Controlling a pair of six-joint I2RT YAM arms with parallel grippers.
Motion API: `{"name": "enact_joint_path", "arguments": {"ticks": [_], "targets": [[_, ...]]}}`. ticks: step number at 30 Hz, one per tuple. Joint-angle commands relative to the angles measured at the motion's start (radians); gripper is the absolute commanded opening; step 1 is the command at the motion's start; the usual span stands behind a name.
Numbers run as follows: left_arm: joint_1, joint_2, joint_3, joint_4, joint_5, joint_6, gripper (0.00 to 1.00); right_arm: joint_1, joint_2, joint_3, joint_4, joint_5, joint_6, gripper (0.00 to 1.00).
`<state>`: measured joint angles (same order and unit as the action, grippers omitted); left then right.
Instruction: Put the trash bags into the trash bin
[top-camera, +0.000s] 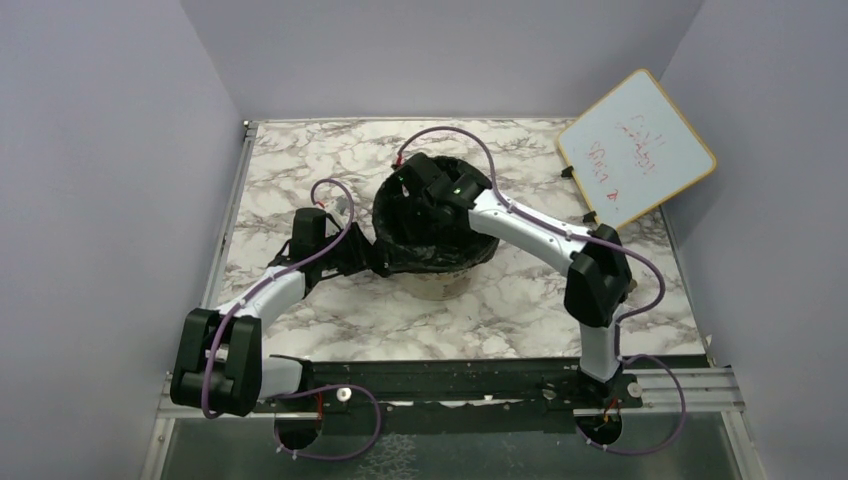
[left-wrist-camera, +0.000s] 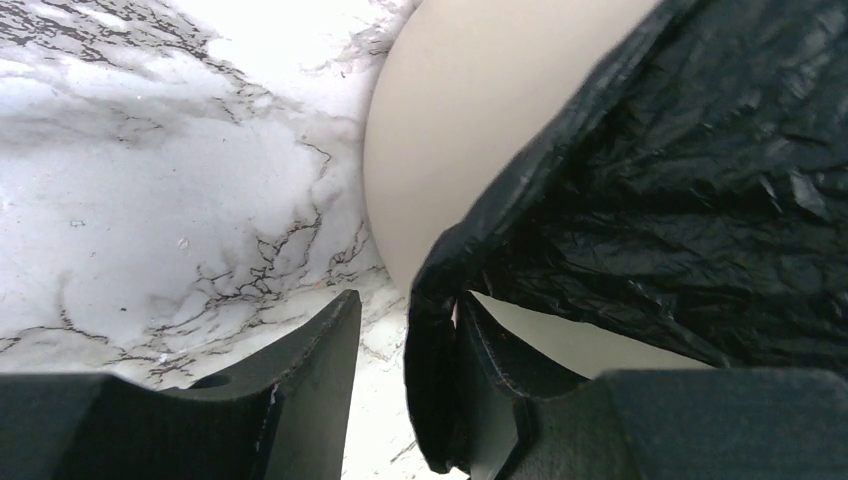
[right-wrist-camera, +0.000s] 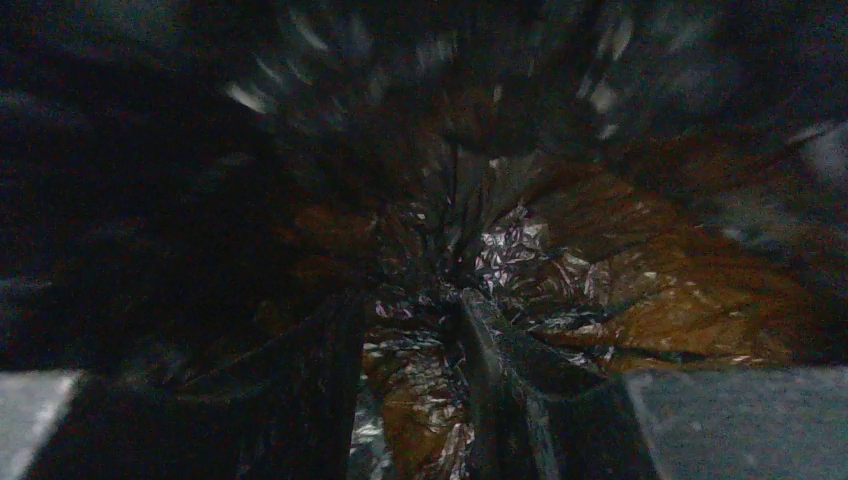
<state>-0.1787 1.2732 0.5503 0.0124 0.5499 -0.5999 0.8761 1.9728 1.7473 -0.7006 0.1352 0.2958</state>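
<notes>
Top view: round beige tapered plastic tub (top-camera: 441, 283) stands mid-way on the grey-veined white marble table (top-camera: 300, 165). The thin glossy black crinkled plastic bag (top-camera: 428, 258) sits in the tub, its top edge folded out over the rim and hanging down the outer wall.

Left gripper (left-wrist-camera: 405, 308): low beside the tub's left wall. Jaws moderately apart. A hanging fold of the bag's hem lies in the gap against one finger (left-wrist-camera: 492, 352); nothing pinched.

Right gripper (right-wrist-camera: 408, 300): reaching down inside the tub's mouth. My wrist feed is dark. Fingers parted, crumpled film showing between them; I cannot tell whether they touch it.

White-faced board with yellow frame (top-camera: 636, 146), red scribble on it, tilted at the far right.
</notes>
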Motion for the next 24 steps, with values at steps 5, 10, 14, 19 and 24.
{"name": "enact_joint_path", "arguments": {"ticks": [5,10,14,19,24], "targets": [[-0.003,-0.014,0.044,-0.011,-0.027,0.031,0.41,0.004,-0.222,-0.014,0.014,0.014,-0.023,0.51],[-0.003,-0.012,0.047,-0.011,-0.028,0.037,0.41,0.004,-0.279,0.032,0.025,0.038,-0.04,0.53],[-0.002,-0.03,0.061,-0.081,-0.065,0.054,0.47,0.0,-0.339,0.143,-0.043,0.253,-0.036,0.56],[-0.002,-0.124,0.075,-0.177,-0.191,0.063,0.56,-0.176,-0.559,-0.033,0.058,0.272,0.028,0.72],[0.001,-0.243,0.121,-0.323,-0.397,0.047,0.75,-0.524,-0.699,-0.356,0.155,-0.062,0.215,0.73]]}}
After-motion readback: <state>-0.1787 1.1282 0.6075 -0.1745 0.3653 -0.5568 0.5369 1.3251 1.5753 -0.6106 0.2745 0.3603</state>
